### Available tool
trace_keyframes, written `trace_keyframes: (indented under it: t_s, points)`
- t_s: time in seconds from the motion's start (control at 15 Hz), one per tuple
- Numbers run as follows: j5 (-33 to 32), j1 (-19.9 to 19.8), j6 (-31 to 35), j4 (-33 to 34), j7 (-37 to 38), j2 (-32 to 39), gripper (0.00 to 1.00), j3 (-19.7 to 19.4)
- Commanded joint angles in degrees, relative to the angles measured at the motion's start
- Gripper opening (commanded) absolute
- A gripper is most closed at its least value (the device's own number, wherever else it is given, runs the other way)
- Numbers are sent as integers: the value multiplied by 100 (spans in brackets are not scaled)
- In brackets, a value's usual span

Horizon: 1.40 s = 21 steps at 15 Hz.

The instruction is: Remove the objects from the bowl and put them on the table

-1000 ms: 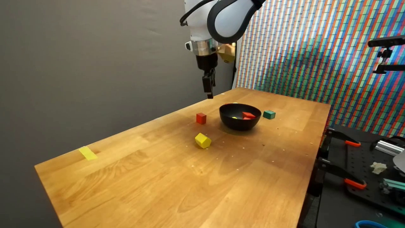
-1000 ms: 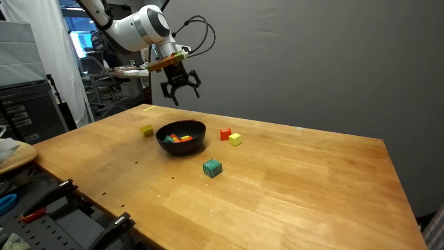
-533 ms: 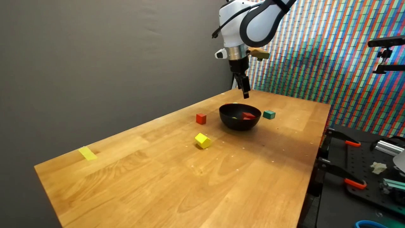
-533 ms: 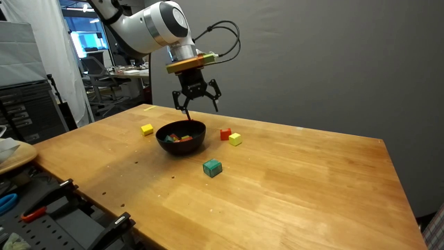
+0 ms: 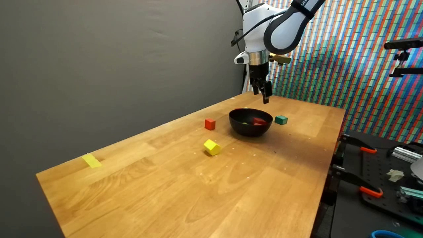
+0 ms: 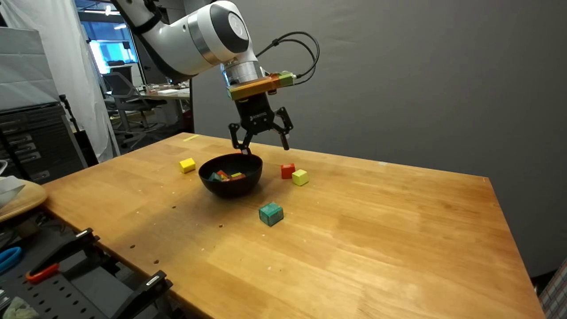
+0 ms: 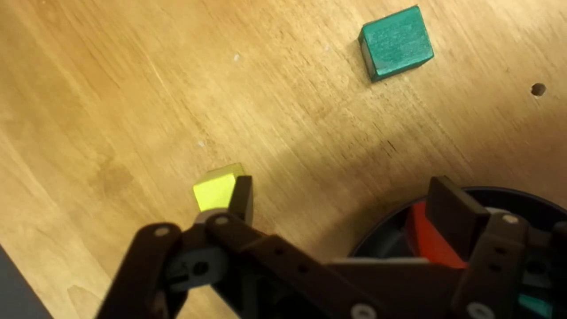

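- The fingers (image 7: 458, 217) are spread wide with nothing between them; the gripper (image 6: 266, 149) hangs above the table (image 6: 398, 248).
- In the wrist view the gap lies over bare wood: the finger on that view's right overlaps the bowl (image 6: 232, 189), the one on its left overlaps the pale yellow block (image 7: 215, 191).
- In both exterior views the bowl lies lower, nearer and to the left of the gripper. I judge the gap must shift left over it before going down.
- In the bowl, a red block (image 7: 430, 241) shows just beside the nearer finger; part of it is hidden, so I cannot tell its long axis. A green piece (image 6: 215, 177) lies to its left side in an exterior view, a yellow piece (image 6: 236, 174) to its right.
- Outward on the table, in that view: a second red block (image 6: 288, 171) beside the pale yellow one, right of the bowl; a green block (image 6: 271, 214), near right; a bright yellow block (image 6: 187, 165), left.
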Motion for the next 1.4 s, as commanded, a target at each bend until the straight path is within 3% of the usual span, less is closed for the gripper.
trace_keyframes:
  t_s: [0.0, 0.27, 0.53, 0.87, 1.2, 1.33]
  points:
    - [662, -366, 781, -248, -1160, -52, 100, 313]
    - [1904, -896, 1446, -533, -2777, -50, 100, 862]
    - [2646, -908, 1100, -613, -3670, -57, 100, 1017]
    - [2540, -626, 959, -861, -3872, -222, 100, 935]
    - [2220, -309, 667, -707, -3433, 31, 100, 640]
    - [2129, -198, 384, -526, -3209, 197, 74, 518]
